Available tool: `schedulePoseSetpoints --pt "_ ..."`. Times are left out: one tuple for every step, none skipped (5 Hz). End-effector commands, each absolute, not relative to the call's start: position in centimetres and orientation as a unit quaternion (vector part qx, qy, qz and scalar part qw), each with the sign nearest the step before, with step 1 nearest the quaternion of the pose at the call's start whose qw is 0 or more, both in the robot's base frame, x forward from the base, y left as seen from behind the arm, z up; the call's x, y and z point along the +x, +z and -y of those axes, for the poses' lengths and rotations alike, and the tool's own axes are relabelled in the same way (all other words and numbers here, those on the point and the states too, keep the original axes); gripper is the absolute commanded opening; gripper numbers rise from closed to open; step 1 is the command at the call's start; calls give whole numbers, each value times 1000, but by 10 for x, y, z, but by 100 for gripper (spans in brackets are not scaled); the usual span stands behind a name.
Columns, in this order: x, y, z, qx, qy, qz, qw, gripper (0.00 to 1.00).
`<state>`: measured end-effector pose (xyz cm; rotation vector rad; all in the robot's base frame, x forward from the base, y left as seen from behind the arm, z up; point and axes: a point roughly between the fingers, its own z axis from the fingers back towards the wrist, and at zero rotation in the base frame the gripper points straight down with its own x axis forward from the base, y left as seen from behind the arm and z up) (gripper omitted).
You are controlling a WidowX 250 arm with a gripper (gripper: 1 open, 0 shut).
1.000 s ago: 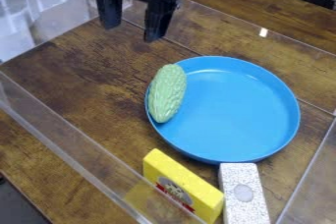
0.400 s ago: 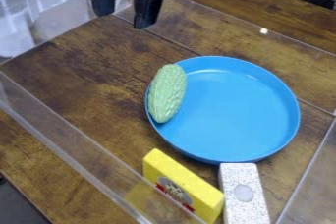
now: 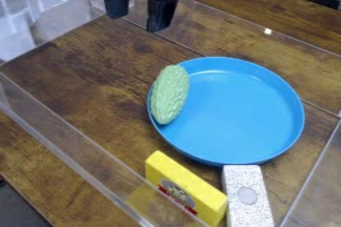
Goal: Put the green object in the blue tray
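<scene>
Green bitter melon (image 3: 170,95): It lies at the left side of the blue tray (image 3: 240,112) in the picture, along the rim. Its low end looks to be inside. Its top end may sit over the edge; I cannot tell for sure. It has not moved in these last moments.

Pincer (image 3: 140,14): I have it wide apart, with its two dark tips well away from each other and nothing between them. It is up near the top of the picture, well apart from the bitter melon. First it went a bit farther up and to the left, and now it has come back a little to the right. It was wide apart all that time too.

Blue tray: It sits flat on the tabletop (image 3: 83,67), in the same spot as before. My small moves did not bump it.

Yellow block (image 3: 186,186) and white block (image 3: 248,196): Both are down by the near side of the tray, and they have not moved. I do not need them.

Job: I think it is done, or almost done. If the top end is over the rim, a soft push toward the middle would help. A hard push could tip the bitter melon or slide the tray.
</scene>
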<state>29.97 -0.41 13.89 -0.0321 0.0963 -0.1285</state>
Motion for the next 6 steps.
schedulePoseSetpoints --pt "303 151 2 -16 -49 -19 999 100" --pt "302 148 5 -18 -39 -19 999 100" --pt "315 148 -1 -19 -40 -20 999 100" --pt "327 153 -6 -21 -41 -22 999 100" --pt "333 153 -8 -19 -71 -23 997 100" --pt "339 152 -10 -17 -100 -22 995 100"
